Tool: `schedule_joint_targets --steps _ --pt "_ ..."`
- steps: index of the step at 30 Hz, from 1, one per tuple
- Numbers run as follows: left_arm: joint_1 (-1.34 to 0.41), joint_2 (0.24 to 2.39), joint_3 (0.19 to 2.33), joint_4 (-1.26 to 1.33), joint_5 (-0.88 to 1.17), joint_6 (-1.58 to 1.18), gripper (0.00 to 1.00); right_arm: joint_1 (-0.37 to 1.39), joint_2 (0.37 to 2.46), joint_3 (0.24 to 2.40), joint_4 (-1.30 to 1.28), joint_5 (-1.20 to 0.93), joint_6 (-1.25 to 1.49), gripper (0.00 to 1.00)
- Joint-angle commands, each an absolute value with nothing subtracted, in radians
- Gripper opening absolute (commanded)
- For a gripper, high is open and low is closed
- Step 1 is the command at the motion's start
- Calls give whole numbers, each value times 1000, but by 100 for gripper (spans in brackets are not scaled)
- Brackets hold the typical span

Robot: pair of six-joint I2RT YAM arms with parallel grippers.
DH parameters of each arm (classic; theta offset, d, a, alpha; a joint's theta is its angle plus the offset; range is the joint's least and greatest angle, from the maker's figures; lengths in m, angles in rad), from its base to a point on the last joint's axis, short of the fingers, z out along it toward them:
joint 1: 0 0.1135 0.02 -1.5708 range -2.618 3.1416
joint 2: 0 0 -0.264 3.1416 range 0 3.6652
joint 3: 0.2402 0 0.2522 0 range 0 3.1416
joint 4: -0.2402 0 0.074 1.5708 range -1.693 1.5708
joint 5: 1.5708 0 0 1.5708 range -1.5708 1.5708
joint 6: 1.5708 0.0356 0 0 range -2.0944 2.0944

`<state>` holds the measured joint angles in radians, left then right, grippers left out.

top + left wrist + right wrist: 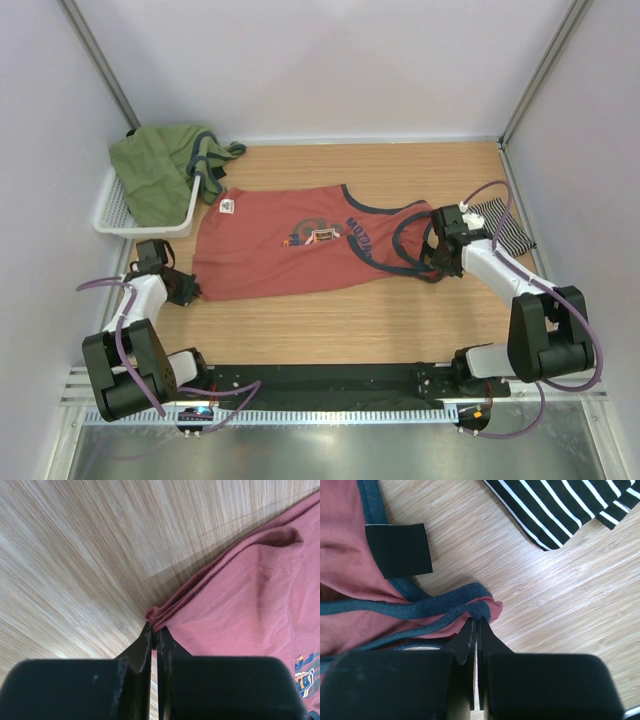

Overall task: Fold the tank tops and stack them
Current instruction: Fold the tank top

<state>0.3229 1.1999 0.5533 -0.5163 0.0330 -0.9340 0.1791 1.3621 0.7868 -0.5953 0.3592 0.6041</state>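
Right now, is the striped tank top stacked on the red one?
No, the striped tank top lies apart from the red tank top, with a strip of bare tabletop between them.

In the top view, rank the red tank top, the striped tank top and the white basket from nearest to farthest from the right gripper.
1. salmon-red tank top: nearest, its strap end is pinched in the right gripper.
2. striped tank top: lying just off the gripper's right side, near the wall.
3. white basket: farthest, at the far-left corner across the table.
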Motion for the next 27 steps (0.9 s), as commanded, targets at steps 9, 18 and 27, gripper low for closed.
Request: schedule_joint_targets --steps 9,18,27 --pt "330 1198 580 -506 40 -923 0 51 1394 910 -607 353 634 1" --pt "330 1178 609 -531 32 -925 0 12 1450 982 -720 379 727 1" --pt "330 1103 609 -561 32 -922 0 12 1301 1028 -949 419 805 1"
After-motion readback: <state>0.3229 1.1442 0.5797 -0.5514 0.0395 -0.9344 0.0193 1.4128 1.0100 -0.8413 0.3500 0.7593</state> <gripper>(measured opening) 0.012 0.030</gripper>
